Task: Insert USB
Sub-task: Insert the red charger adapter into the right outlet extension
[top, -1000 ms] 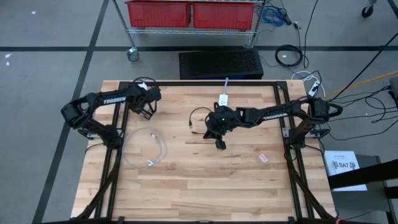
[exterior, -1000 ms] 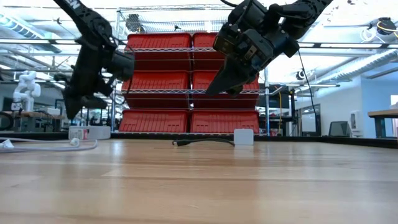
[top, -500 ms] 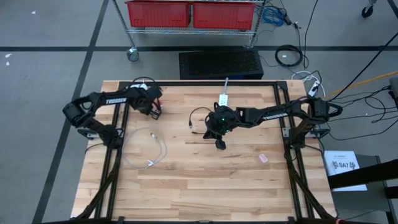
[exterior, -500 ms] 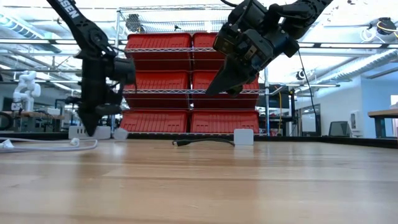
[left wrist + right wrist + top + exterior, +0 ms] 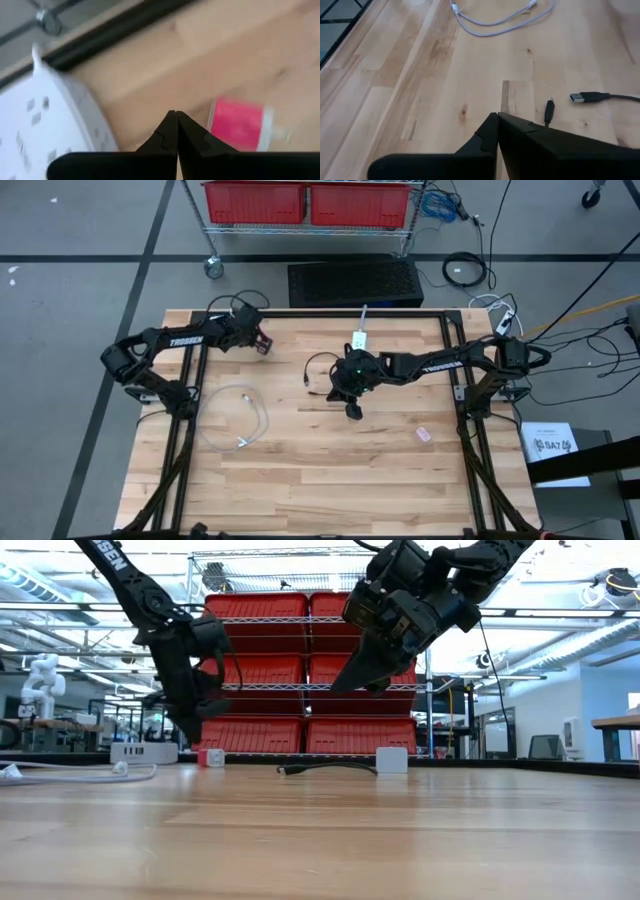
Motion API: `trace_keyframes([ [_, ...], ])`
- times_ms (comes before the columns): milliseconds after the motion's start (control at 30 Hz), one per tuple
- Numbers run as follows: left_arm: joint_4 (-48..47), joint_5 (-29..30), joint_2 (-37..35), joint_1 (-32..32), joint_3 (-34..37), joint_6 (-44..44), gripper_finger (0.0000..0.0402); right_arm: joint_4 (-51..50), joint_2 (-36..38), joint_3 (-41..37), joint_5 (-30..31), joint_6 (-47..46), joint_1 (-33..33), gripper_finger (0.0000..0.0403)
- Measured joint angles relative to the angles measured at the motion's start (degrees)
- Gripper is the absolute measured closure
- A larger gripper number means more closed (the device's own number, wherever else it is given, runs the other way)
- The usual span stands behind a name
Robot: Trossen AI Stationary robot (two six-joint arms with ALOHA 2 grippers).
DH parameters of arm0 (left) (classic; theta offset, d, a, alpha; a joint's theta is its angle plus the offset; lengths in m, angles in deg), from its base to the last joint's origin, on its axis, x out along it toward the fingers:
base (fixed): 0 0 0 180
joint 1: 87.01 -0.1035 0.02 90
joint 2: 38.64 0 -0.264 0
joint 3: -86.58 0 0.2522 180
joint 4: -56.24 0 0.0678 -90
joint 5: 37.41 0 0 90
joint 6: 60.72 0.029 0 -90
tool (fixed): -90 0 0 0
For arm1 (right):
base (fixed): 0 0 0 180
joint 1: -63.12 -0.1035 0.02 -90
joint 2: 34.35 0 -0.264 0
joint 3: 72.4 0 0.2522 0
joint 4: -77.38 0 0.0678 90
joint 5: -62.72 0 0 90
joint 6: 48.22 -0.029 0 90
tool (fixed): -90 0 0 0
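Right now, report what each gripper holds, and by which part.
Nothing is held: the left gripper and right gripper are both shut on nothing.

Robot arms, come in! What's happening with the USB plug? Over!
Left gripper shut, empty, near pink block. Right gripper shut, empty, above table. USB plug lying untouched. Nothing in the way.

"TROSSEN" on left arm (image 5: 180, 339); "SA7" on paper sheet (image 5: 552, 446)

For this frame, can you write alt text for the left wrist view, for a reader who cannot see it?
The left hand, fingers shut, hangs over a wooden table. A small pink and white block lies just beyond the fingertips, and a white power strip with outlet slots sits to one side by the table's black frame rail.
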Motion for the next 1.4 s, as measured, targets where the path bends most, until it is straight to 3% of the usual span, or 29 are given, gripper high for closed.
trace_keyframes([
  [367,1.4,-16.6,3.1,-1.6,0.0,1.3,0.0401,0.0,0.0,0.0,-0.2,0.0,-0.1,0.0402],
  [500,1.7,-23.1,3.3,1.3,0.0,-0.3,0.0401,-1.9,1.2,0.0,-0.4,0.0,-0.1,0.0402],
  [700,4.1,-26.8,3.3,7.1,0.0,-3.0,0.0401,-3.8,4.8,0.0,-0.5,-1.3,0.0,0.0402],
  [833,6.3,-26.6,3.3,11.2,0.0,-3.1,0.0401,-3.5,5.5,0.1,-0.2,-4.6,0.9,0.0401],
  [1033,10.5,-15.6,1.5,13.1,2.6,-2.1,0.0401,-2.7,5.3,0.1,1.1,-6.6,2.9,0.0371],
  [1167,19.7,-15.2,-3.5,12.2,8.3,-4.2,0.0401,-1.3,5.3,0.1,3.1,-9.7,3.9,0.0328],
  [1233,19.9,-15.0,-4.8,11.0,10.2,-4.7,0.0401,0.0,5.3,0.1,4.5,-10.4,4.0,0.0305],
  [1400,23.5,-14.9,-3.4,8.5,12.4,-3.1,0.0401,1.3,5.2,0.1,7.9,-10.6,4.3,0.027],
])
